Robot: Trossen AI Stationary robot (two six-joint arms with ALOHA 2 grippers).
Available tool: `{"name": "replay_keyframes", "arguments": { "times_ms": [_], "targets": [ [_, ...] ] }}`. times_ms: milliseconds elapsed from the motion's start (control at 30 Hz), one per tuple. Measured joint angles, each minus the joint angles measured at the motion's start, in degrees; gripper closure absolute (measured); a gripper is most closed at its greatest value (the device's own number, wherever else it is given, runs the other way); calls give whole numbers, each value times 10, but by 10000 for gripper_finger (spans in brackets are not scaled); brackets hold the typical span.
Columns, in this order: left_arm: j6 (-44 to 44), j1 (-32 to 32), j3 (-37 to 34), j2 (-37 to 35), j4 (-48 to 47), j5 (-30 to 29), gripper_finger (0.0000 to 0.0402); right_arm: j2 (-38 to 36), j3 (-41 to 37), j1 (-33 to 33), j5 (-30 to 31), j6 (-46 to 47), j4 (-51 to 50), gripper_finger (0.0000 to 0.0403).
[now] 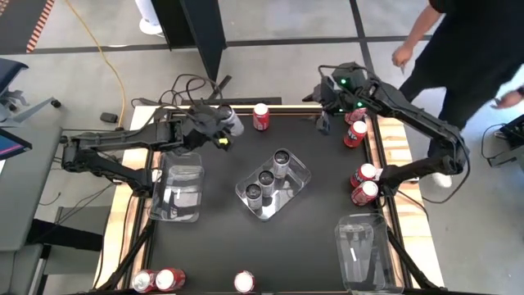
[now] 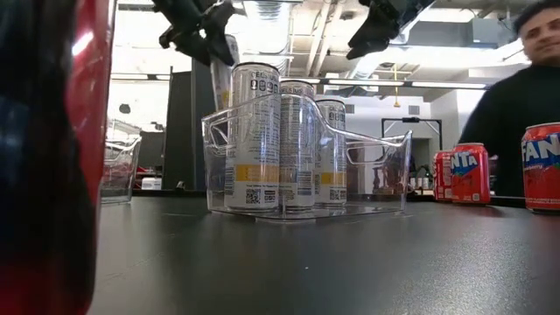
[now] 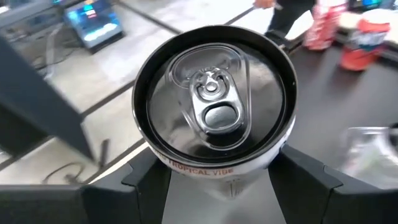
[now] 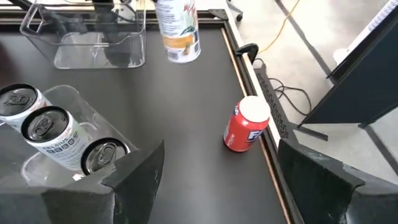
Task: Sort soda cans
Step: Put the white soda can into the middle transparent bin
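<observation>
left end effector (image 1: 223, 124) at about 10 o'clock on the bench (image 1: 213, 246), clenched round a silver can (image 1: 232, 120) held clear of the surface; left wrist view shows its dark top (image 3: 214, 102) square between the fingers (image 3: 314, 180). in the right wrist view the can hangs in the air with its top tilted back toward the arm.

centre tray (image 1: 301, 176) sits skewed, already carrying three silver cans (image 1: 266, 178) in a row; low view confirms them upright and packed close.

right end effector (image 1: 326, 115) at about 1 o'clock, released and carrying nothing, hovering above the bench, a lone red can (image 1: 261, 115) at 12 o'clock and more red cans (image 1: 355, 133) along the 3 o'clock edge.

judgement: step in hand is carrying the silver can to the centre tray. to do it well, bring the can upright before lowering, line it with the row's open end rather than over a standing can, clear the tray wall on descent, and release only once the base is seated. risk: a tilted base catching the rim or knocking a neighbour. empty trays at 9 o'clock (image 1: 182, 192) and 5 o'clock (image 1: 360, 246) look meant for the reds.
</observation>
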Motion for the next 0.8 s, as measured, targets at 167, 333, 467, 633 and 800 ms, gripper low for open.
{"name": "replay_keyframes", "arguments": {
  "times_ms": [167, 333, 467, 633, 800],
  "targets": [
    [33, -8, 8, 0, 37, 48, 172, -18, 0, -12, 0, 1, -5, 72],
    [47, -15, 29, 4, 39, 72, 172, -24, 0, -24, 0, 3, -8, 72],
    [54, -23, 40, 4, 49, 95, 172, -24, 0, -25, 0, 3, -8, 72],
    [76, -36, 41, 4, 80, 141, 172, -24, 0, -25, 0, 4, -7, 72],
    [83, -43, 41, 4, 89, 169, 172, -24, 0, -25, 0, 15, -7, 72]
  ]
}}
